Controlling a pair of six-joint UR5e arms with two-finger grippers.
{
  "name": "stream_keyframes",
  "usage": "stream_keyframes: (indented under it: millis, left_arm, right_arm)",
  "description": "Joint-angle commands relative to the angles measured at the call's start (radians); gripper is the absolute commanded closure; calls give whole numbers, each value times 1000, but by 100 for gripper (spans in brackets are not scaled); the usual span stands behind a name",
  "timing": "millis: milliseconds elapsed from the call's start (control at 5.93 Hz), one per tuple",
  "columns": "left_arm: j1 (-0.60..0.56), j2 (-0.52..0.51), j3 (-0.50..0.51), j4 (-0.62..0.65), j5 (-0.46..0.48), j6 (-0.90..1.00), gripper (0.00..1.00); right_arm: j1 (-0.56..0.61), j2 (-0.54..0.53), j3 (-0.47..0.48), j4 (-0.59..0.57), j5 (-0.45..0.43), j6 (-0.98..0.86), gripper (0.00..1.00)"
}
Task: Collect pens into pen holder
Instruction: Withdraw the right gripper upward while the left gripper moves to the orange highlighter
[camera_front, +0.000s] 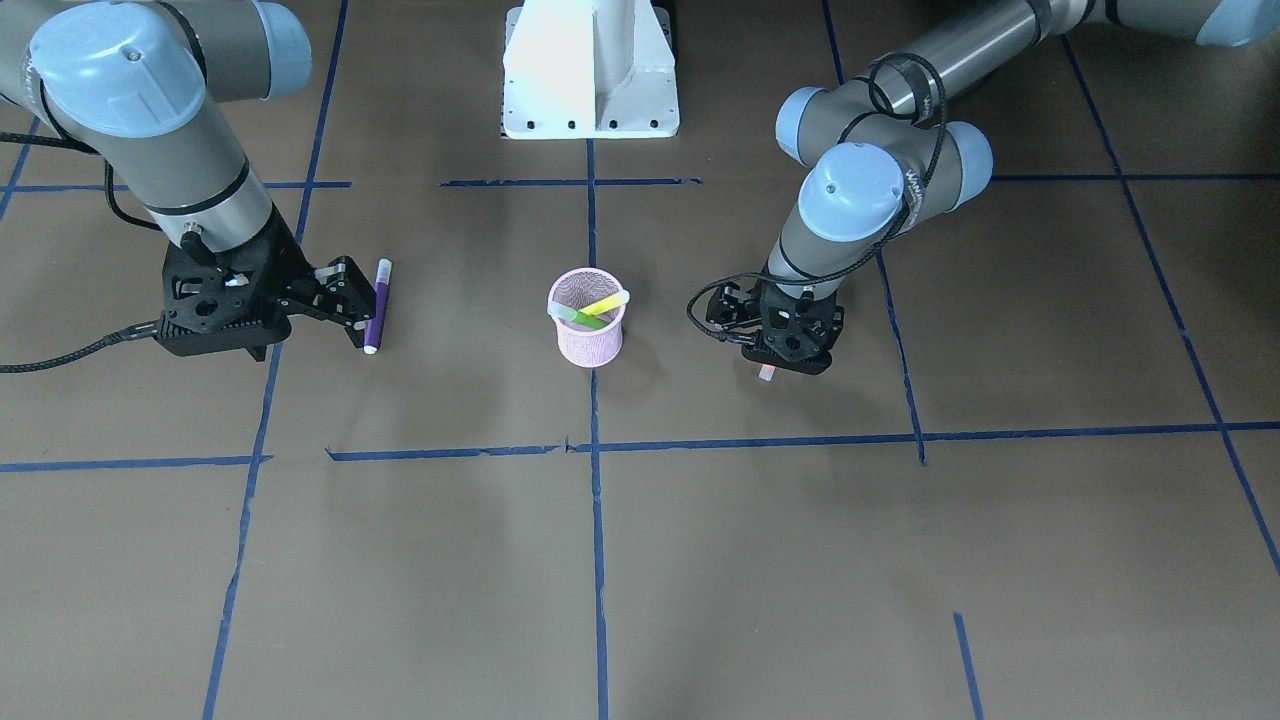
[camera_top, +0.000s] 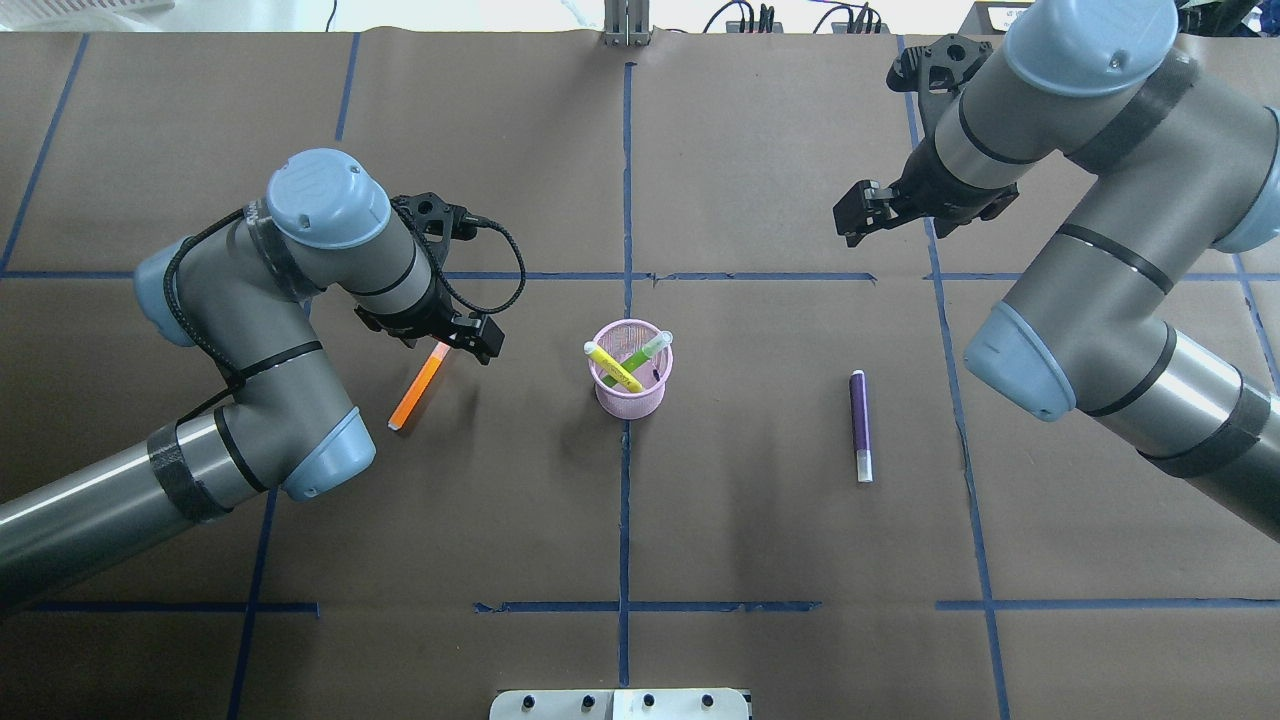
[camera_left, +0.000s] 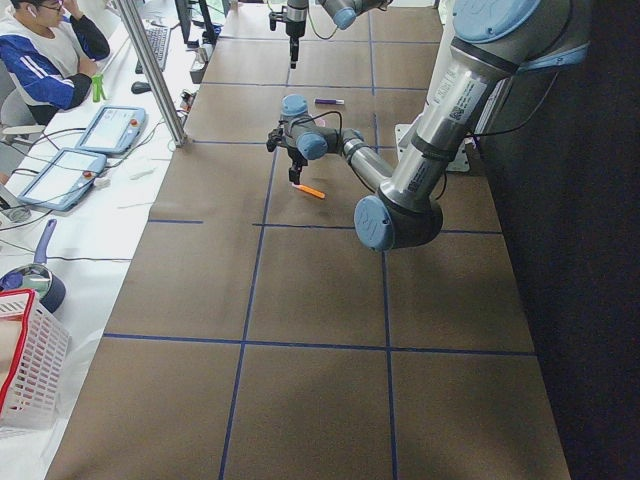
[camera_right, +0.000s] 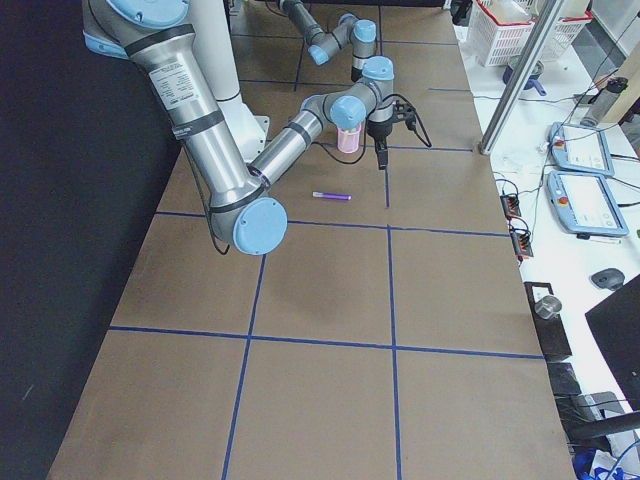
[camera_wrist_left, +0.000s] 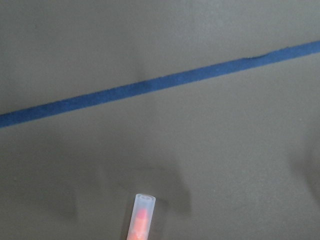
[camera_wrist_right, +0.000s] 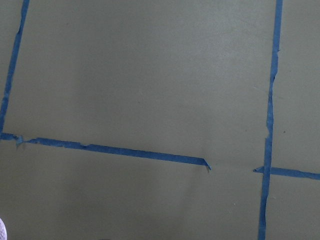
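While the small pink wire-mesh cup holds a green marker pen and a yellow marker pen, I see the orange marker pen lying flat with one end beneath my left gripper; its open fingers do not pinch it. The right gripper, fingers spread, hangs well apart from the flat purple marker pen.

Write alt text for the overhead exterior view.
At centre, a pink mesh pen holder holds a yellow pen and a green pen. The left gripper is at the far end of an orange pen lying left of the holder; a purple pen lies on the right, away from the right gripper.
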Motion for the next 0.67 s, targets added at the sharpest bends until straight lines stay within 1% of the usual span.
stream_keyframes:
  millis: [0,169,506]
  left_arm:
    - [4,18,4,0,28,4,2]
    - [4,22,16,0,30,5,3]
    - [7,23,23,0,32,4,8]
  right_arm:
    - [2,-7,-1,0,6,2,0]
    - [2,-8,-1,3,7,2,0]
    - [2,-8,1,5,6,2,0]
